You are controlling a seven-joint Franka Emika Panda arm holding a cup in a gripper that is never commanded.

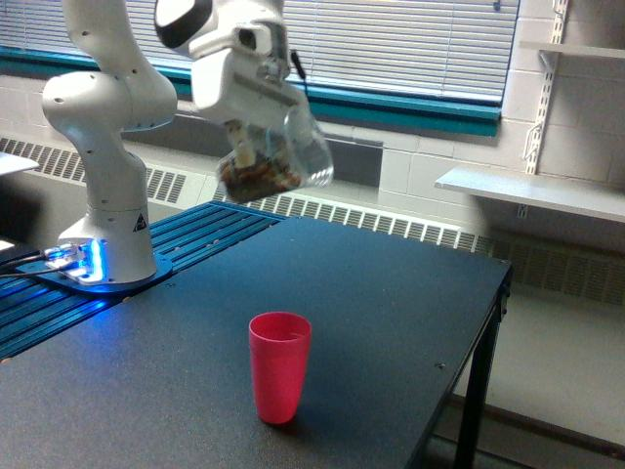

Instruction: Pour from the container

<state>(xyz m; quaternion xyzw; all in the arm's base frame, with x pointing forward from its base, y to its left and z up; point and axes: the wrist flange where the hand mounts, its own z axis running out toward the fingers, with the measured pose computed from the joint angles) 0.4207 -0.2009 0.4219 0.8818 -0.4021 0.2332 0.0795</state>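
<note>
Above the pink cup (279,366), the gripper (256,147) clasps the clear cylindrical container (273,159).

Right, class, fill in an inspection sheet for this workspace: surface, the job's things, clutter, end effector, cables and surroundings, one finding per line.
Surface: dark table, bare apart from one cup.
Job's things: clear container with brown pieces, held tilted in the air; pink cup upright on the table, below it and apart.
Clutter: nothing seen.
End effector: end effector shut on the container; fingers mostly hidden.
Cables: dark cables at the lit arm base.
Surroundings: window blinds, wall shelves, radiator grille.
</note>
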